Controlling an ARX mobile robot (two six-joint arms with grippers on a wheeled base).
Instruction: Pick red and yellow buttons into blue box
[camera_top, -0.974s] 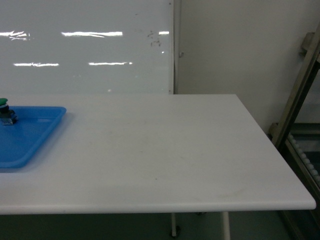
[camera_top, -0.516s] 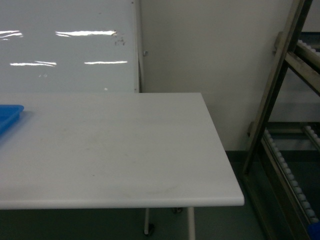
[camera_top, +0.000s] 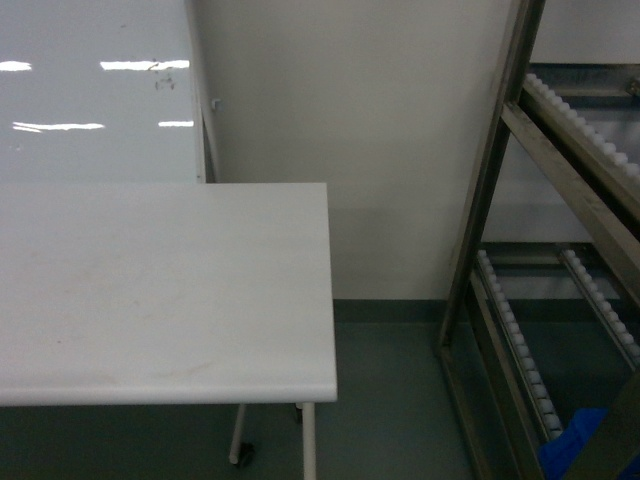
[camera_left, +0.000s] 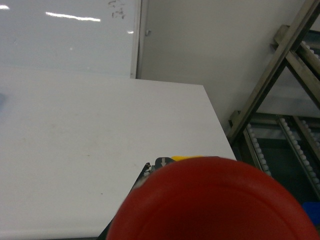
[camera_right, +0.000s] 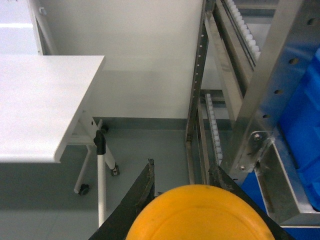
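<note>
- Two buttons ride in your pincers, one each, and neither is in the blue box (camera_right: 300, 135) yet, so a drop in transit is the risk.
- At 9 o'clock in the head view sits the white desk (camera_top: 150, 290); its corner is near your path, and a clipped arm could jar a cap loose.
- Your left pincer (camera_left: 157, 167) is closed on the red button (camera_left: 215, 200), whose cap fills the wrist view; how firm that hold is, you cannot tell.
- Your right pincer (camera_right: 182, 182) grips the yellow button (camera_right: 200, 212), dark fingers hugging both sides.
- At 3 o'clock, the metal rack (camera_right: 260, 90) stands in front of the box; a rail strike could knock either button free.
</note>
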